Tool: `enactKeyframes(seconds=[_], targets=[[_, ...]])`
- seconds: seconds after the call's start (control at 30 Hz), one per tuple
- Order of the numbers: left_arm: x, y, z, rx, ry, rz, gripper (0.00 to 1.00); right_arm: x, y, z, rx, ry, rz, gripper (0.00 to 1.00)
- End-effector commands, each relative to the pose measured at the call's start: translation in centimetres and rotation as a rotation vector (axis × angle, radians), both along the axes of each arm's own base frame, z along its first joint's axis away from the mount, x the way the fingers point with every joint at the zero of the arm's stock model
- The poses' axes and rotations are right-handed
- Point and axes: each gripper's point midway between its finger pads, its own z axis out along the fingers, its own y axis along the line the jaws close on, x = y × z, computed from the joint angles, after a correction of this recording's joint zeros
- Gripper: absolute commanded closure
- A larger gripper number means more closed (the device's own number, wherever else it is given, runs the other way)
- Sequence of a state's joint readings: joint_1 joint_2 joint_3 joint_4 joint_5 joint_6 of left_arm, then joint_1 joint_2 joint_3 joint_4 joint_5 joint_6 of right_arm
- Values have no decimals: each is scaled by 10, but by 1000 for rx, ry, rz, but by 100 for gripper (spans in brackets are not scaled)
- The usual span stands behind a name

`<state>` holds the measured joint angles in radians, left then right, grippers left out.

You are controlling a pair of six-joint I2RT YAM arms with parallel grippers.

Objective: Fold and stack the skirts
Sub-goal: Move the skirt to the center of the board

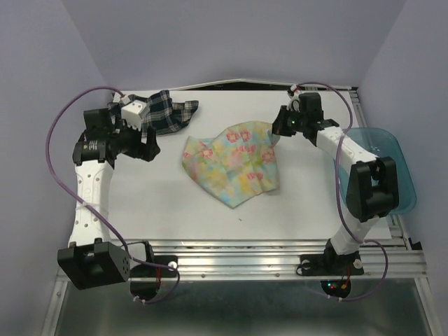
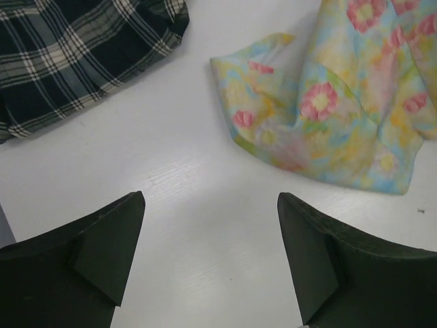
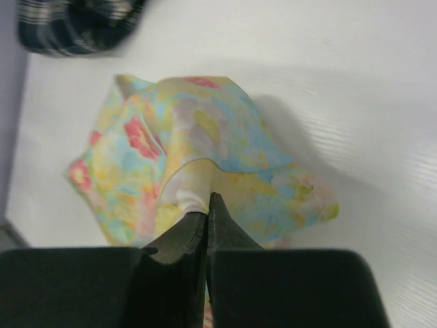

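In the overhead view, the pastel yellow-and-blue cloth skirt with pink flower print (image 1: 234,161) lies rumpled at the centre of the white table (image 1: 210,217). Its upper right corner is lifted toward the right gripper (image 1: 278,126). The right wrist view shows that gripper's two dark fingers pressed together on a raised fold of the floral cloth at the bottom centre of the frame, with the rest of the skirt spreading away above them.

The dark navy-green plaid cloth skirt with white lines (image 1: 164,112) sits bunched in the upper left of the table, apart from the floral one, with bare table between them. The left gripper (image 1: 143,145) hangs just below the plaid skirt. In its wrist view the fingers are spread wide over bare table, holding nothing, with both skirts in the upper part of the frame.

A translucent teal plastic bin (image 1: 406,182) stands at the right edge, partly behind the right arm.
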<state>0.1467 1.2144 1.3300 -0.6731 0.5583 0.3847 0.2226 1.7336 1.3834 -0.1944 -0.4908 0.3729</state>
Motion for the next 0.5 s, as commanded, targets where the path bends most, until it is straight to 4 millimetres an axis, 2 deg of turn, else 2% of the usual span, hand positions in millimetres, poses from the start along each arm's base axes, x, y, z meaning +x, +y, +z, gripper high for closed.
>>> enactKeyframes(seconds=[0.0,0.03,0.07,0.13,0.17,0.2,0.23,0.27,0.3,0.33,0.4,0.43,0.47], targets=[[-45,-18,-44,41,99,-162,11,13,-44,-41,-226,-38,-154,99],[-51,-21,-48,54,91,-171,11,8,-46,-50,-236,-19,-155,99],[-54,-27,-64,75,103,-189,11,-3,-48,-68,-248,25,-143,99],[-54,-35,-68,86,90,-199,11,-17,-45,-84,-238,72,-117,99],[-51,-49,-69,97,64,-239,11,-29,-44,-97,-230,124,-107,99],[-50,-58,-71,98,58,-257,10,-35,-40,-101,-212,148,-88,99],[-49,-63,-78,109,73,-245,10,-38,-40,-104,-208,164,-81,89],[-50,-86,-85,122,66,-300,10,-43,-39,-106,-213,187,-66,83],[-51,-94,-89,131,81,-309,10,-43,-40,-106,-223,194,-62,79],[-50,-101,-102,151,122,-310,10,-44,-41,-105,-236,198,-58,68],[-53,-119,-116,191,144,-365,10,-49,-49,-100,-294,200,-41,43],[-64,-139,-125,233,150,-451,10,-44,-53,-91,-325,172,-41,37],[-68,-141,-142,325,170,-506,10,-54,-59,-90,-362,204,-27,29]])
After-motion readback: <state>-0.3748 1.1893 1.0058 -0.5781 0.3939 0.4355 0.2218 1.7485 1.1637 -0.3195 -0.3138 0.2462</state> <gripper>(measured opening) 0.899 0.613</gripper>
